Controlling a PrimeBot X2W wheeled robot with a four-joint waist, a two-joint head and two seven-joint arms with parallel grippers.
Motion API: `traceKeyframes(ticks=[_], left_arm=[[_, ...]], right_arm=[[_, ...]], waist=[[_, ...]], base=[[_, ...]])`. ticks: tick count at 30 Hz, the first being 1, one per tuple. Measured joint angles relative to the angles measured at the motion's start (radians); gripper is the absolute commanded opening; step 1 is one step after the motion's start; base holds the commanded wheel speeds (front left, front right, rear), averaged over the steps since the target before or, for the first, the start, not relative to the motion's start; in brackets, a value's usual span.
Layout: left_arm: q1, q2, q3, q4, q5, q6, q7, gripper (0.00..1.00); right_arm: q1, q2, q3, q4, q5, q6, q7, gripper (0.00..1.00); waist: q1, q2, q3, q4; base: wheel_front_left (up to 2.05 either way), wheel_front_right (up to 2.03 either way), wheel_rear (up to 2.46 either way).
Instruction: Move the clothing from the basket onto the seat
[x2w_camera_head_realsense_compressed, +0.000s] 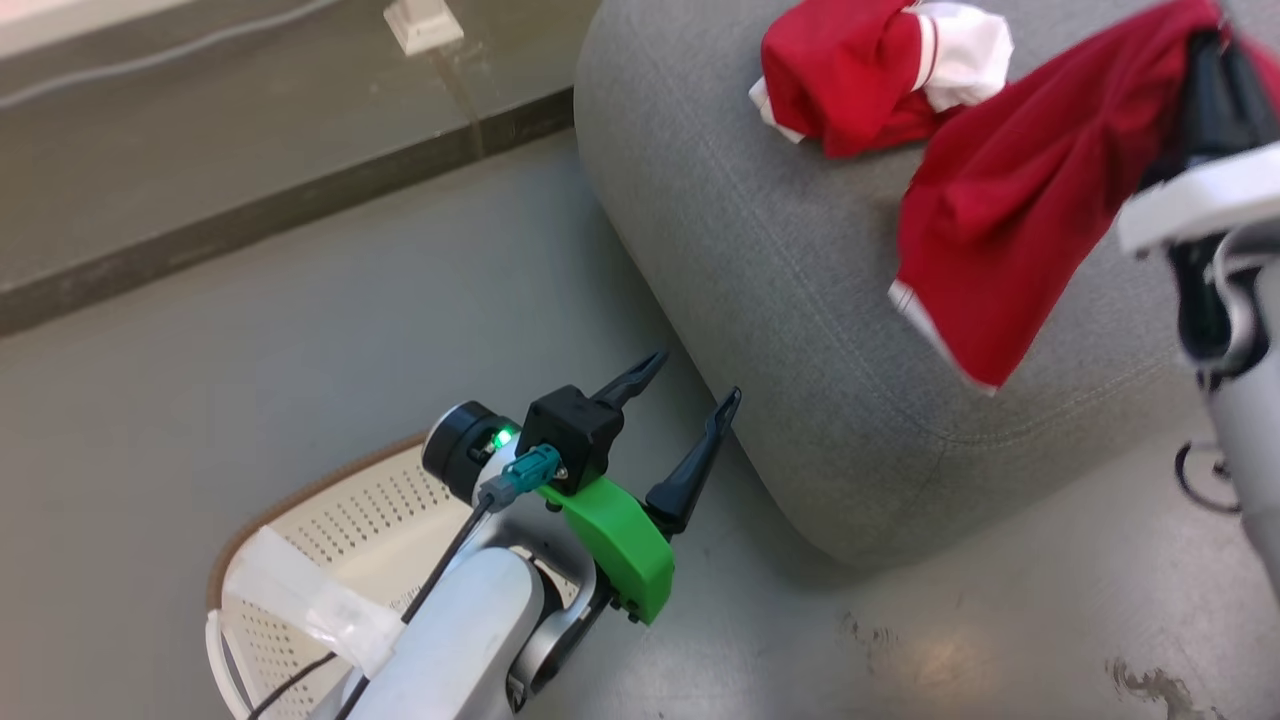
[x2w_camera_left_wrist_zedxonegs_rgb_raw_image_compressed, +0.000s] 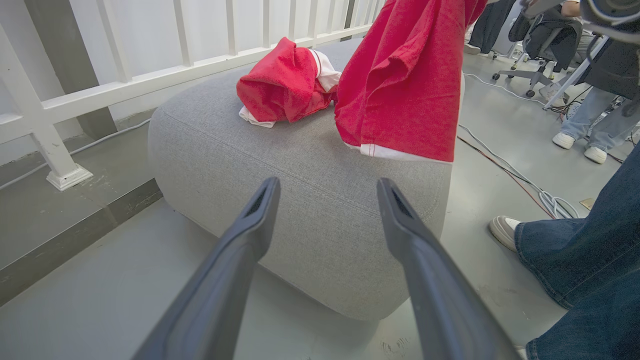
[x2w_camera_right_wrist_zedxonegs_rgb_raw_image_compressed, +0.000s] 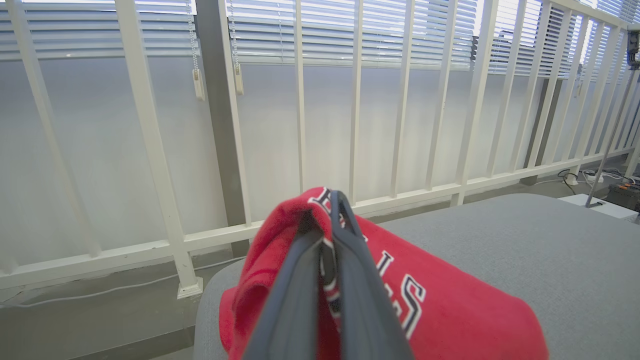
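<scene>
Right hand (x2w_camera_right_wrist_zedxonegs_rgb_raw_image_compressed: 334, 200) clamped shut on a hanging garment (x2w_camera_head_realsense_compressed: 1010, 200), pinching the red fabric right at its white lettering, cloth squeezed between the pressed-together fingers. Up at 2 o'clock in the head view, above the seat (x2w_camera_head_realsense_compressed: 760, 300), red cloth draping down toward 7 o'clock, white-trimmed hem lowest. Possibly brushing the grey cushion at that hem, though hard to judge from these angles.

At 1 o'clock in the head view, a bundled garment (x2w_camera_head_realsense_compressed: 860, 80), crumpled on top of the seat, red with white lining showing, just beside the hanging one, at its 10 o'clock.

Left hand (x2w_camera_head_realsense_compressed: 697, 375) at 6 o'clock, spread wide and holding nothing, fingertips aimed toward 1 o'clock at the seat's near side, apart from it. Behind it at 7 o'clock, the basket (x2w_camera_head_realsense_compressed: 340, 520) on the grey floor (x2w_camera_head_realsense_compressed: 200, 350), cream and perforated with a brown rim, partly hidden under the pale forearm.

In the left wrist view, a white railing (x2w_camera_left_wrist_zedxonegs_rgb_raw_image_compressed: 125, 85) at 11 o'clock beyond the seat. At 3 o'clock, a person's leg (x2w_camera_left_wrist_zedxonegs_rgb_raw_image_compressed: 590, 260) in blue jeans with a pale shoe (x2w_camera_left_wrist_zedxonegs_rgb_raw_image_compressed: 502, 232), on the floor near the seat.
</scene>
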Motion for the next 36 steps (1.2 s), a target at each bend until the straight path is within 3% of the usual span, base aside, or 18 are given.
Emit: traceKeyframes(ticks=[7, 19, 36], left_arm=[[-0.043, 0.021, -0.015, -0.046, 0.042, 0.0, 0.027, 1.0], [-0.127, 0.021, -0.039, -0.128, 0.07, -0.008, 0.063, 1.0], [-0.177, 0.073, -0.009, -0.183, 0.114, -0.008, 0.08, 1.0]], right_arm=[[-0.2, -0.038, -0.043, 0.01, 0.01, -0.001, 0.007, 0.0], [-0.465, -0.212, -0.193, 0.056, 0.019, -0.038, 0.055, 0.0], [-0.595, -0.221, -0.205, 0.154, 0.005, -0.065, 0.048, 0.0]], waist=[[0.0, 0.0, 0.092, 0.021], [0.0001, 0.0, 0.248, 0.102], [0.0002, 0.0, 0.443, 0.223]], base=[[0.0, 0.0, 0.0], [0.0, 0.0, 0.0], [0.0, 0.0, 0.0]])
